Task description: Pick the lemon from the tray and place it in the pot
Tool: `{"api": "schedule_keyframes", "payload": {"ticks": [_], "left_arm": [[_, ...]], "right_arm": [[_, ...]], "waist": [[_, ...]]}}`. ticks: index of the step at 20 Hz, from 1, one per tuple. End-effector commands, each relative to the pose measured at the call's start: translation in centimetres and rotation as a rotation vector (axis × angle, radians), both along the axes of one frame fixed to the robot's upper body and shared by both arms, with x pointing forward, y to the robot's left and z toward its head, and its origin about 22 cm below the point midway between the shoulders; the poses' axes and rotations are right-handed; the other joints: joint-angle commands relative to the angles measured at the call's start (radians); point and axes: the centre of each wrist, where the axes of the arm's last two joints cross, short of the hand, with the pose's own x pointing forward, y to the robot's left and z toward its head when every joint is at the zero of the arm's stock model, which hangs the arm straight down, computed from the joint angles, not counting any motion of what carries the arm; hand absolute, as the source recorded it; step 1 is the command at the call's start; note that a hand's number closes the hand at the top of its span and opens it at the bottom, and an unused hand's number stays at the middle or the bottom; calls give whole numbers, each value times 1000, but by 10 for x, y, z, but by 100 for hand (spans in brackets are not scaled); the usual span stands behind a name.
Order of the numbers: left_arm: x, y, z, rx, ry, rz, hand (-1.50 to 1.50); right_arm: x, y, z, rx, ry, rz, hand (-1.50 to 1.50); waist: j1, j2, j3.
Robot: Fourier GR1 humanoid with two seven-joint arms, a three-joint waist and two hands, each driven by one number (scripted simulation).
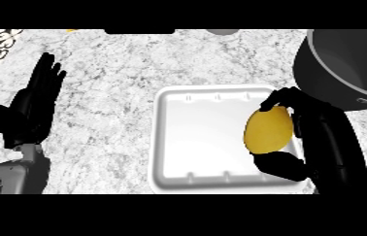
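Two black robot hands show on my feed. My right robot hand (315, 133) sits at about four o'clock, curled round the oval yellow lemon (269, 131): a fingertip hooks over the lemon's top end and the thumb cups its lower end, so the fruit is gripped between them. I see the lemon over the right side of the square white tray (188, 133), which lies on the pale marbled desk (114, 94) just below centre; I cannot tell whether the lemon touches the tray's floor or is lifted off it. At two o'clock I see the round dark grey metal pot (337, 60), partly cut off by the view's right edge, close beside the tray's upper right corner. My left robot hand (32, 104) rests open at nine o'clock, fingers straight and pointing up, well apart from the tray.
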Motion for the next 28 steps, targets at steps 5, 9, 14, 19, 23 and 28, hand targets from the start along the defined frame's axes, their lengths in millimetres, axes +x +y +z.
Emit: {"api": "schedule_keyframes", "payload": {"ticks": [5, 9, 14, 19, 23, 28], "left_arm": [[8, -3, 1, -2, 5, -18, 0], [-13, -13, -11, -2, -17, -14, 0], [-12, -2, 1, -14, 11, -21, 0], [6, -9, -1, -8, -5, -10, 0], [5, -12, 2, -13, -8, -30, 0], [3, -4, 17, -5, -25, -53, 0]], "right_arm": [[15, -59, 38, 87, -138, -172, 150], [34, -82, 39, 151, -114, -199, 150], [49, -122, 18, 156, -82, -248, 150], [105, -155, 3, 264, -107, -265, 150], [97, -184, -6, -90, -133, -359, 150], [116, -208, -42, -251, -127, -479, 150]], "waist": [[9, 4, 0], [15, 3, 0], [15, 3, 0], [21, 7, 1], [32, 15, 1], [43, 12, 2]]}}
